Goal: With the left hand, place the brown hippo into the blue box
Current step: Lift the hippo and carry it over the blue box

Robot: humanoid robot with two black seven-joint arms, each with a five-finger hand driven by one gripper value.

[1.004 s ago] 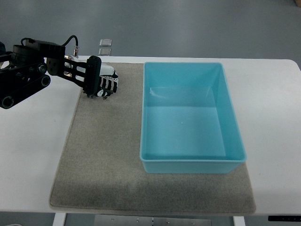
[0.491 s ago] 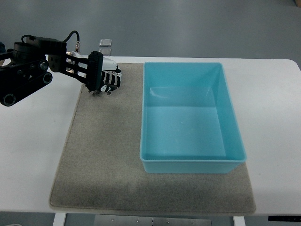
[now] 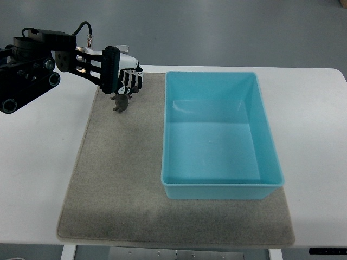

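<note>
top view: left hand [image 3: 126, 81] grips the hippo [image 3: 120, 102], now lifted off the mat [image 3: 119, 173], left of the box [image 3: 219, 135]; carry comes next.

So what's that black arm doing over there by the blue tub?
The robot's left hand has its fingers closed on a small brown toy hippo, which hangs below them over the far left corner of the grey mat. The blue box sits to its right on the same mat, and it has nothing in it. The hippo has not yet gone in. No other arm shows.
</note>
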